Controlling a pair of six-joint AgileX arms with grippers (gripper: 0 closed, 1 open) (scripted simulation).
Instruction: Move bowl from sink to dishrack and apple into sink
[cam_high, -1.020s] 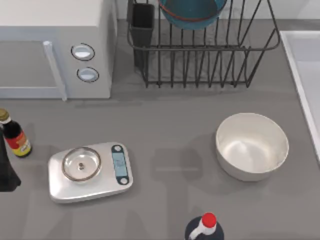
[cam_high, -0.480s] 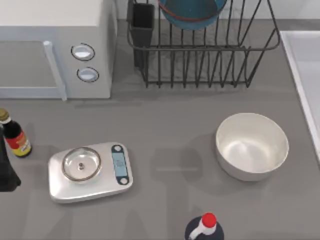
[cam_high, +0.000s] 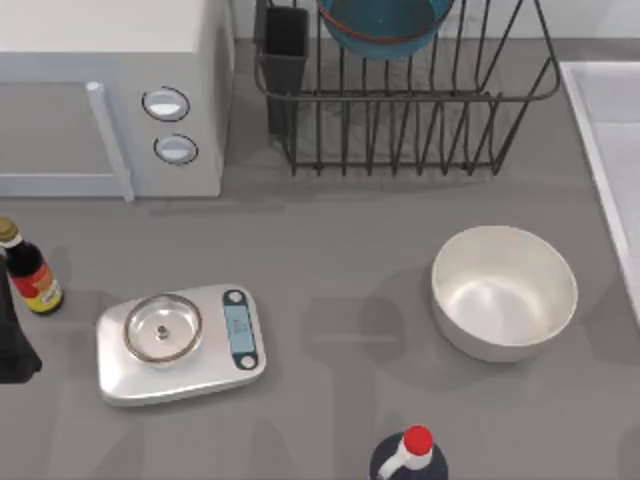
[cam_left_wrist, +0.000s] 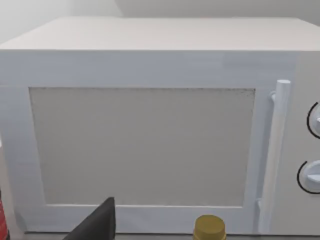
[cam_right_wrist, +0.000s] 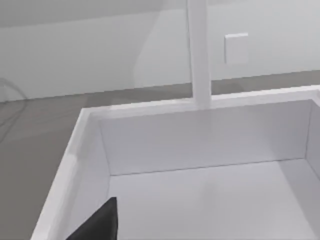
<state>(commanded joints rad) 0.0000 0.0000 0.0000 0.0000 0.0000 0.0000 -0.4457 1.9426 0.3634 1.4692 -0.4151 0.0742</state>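
Top view: teal bowl up in the dishrack at the back, sink along the right edge, left arm parked at the left edge — finger state of either gripper impossible to tell, apple's place likewise.

kitchen, sim | microwave | dishrack | sink | scale on grey countertop
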